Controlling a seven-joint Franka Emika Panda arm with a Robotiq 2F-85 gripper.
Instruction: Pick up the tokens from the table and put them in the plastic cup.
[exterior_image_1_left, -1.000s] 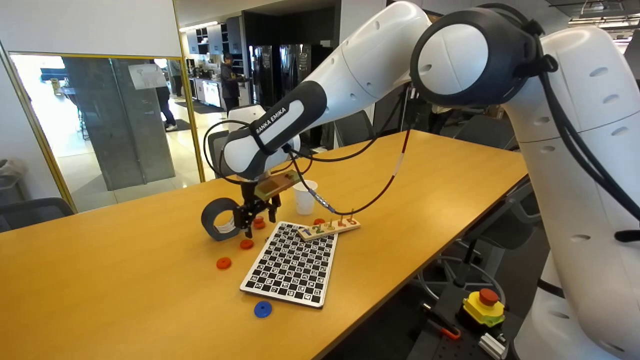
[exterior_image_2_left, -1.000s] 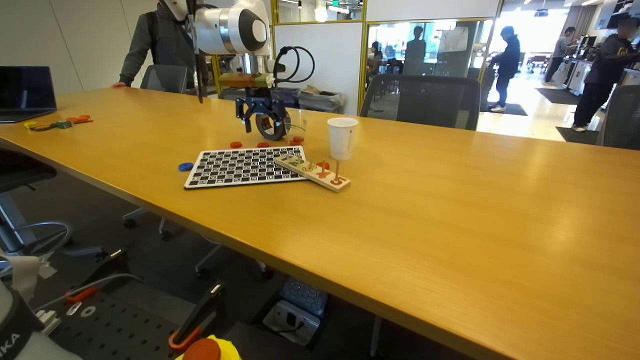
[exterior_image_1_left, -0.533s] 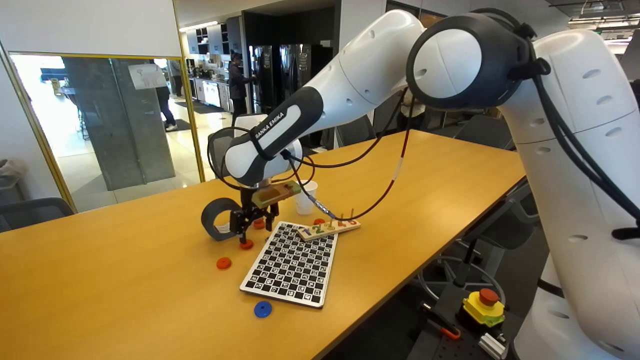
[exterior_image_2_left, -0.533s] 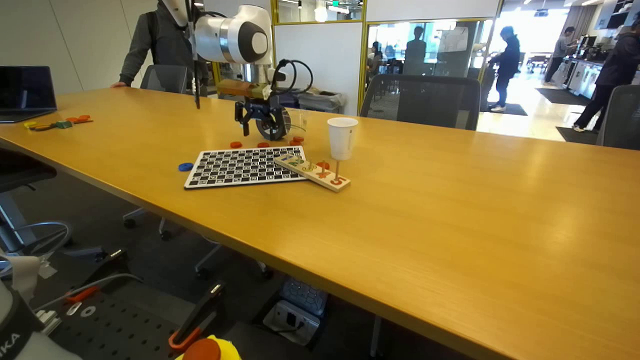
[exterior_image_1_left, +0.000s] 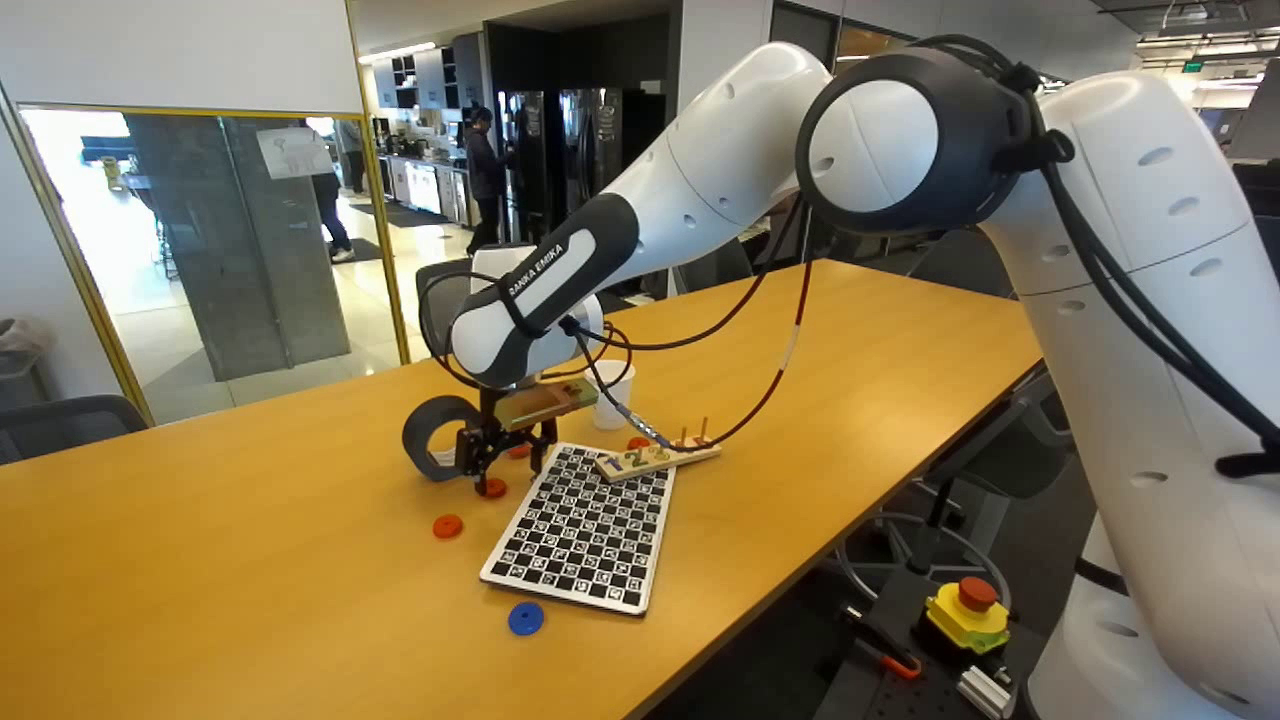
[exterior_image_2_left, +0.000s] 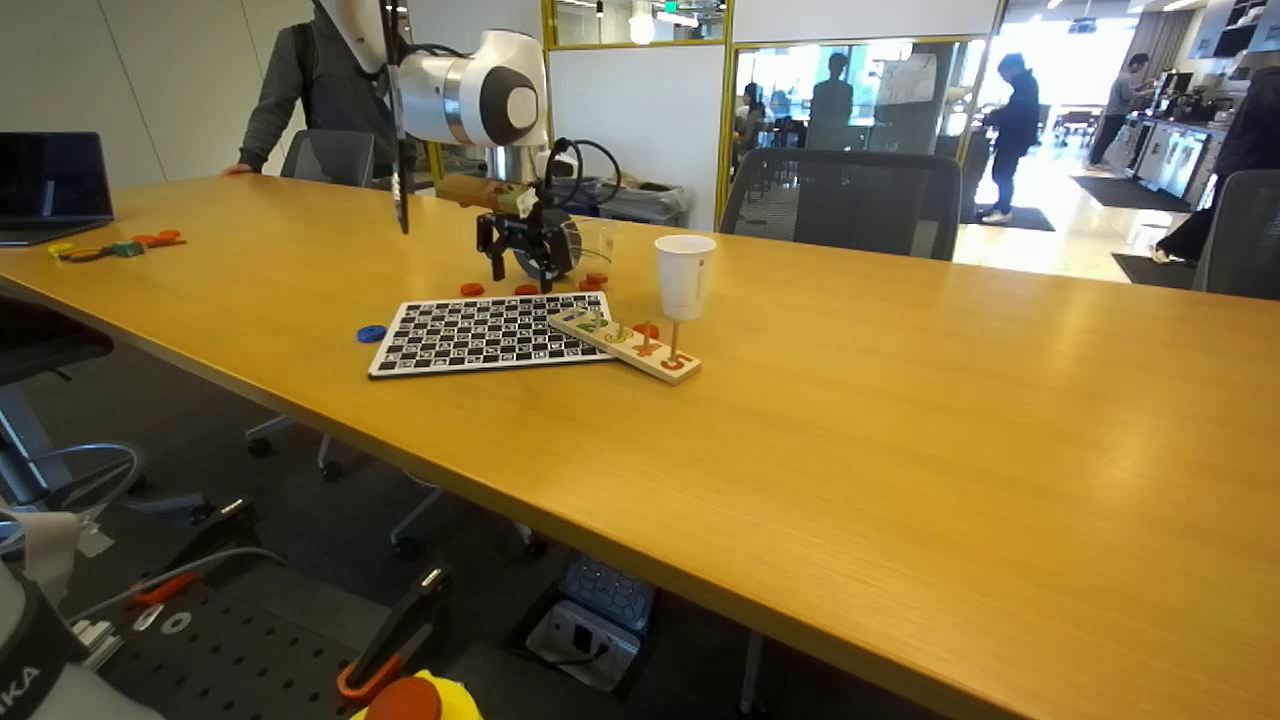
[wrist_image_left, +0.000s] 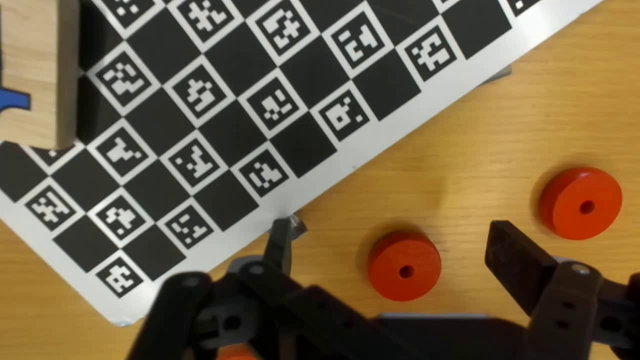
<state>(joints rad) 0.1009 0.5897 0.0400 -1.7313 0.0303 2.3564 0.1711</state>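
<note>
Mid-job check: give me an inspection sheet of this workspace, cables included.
Surface: table, light wood, some glare.
Red tokens: several on the table.
Blue token: on the table beside the board.
Cup: upright; inside not visible.
Clutter: board; peg strip lying partly over it; tape roll on edge.
Gripper: open, a red one between its jaws in the wrist view; nothing held.
Cables: one loops down in front of the peg strip in an exterior view; contact unclear.
Surroundings: person at the table; open laptop.
</note>
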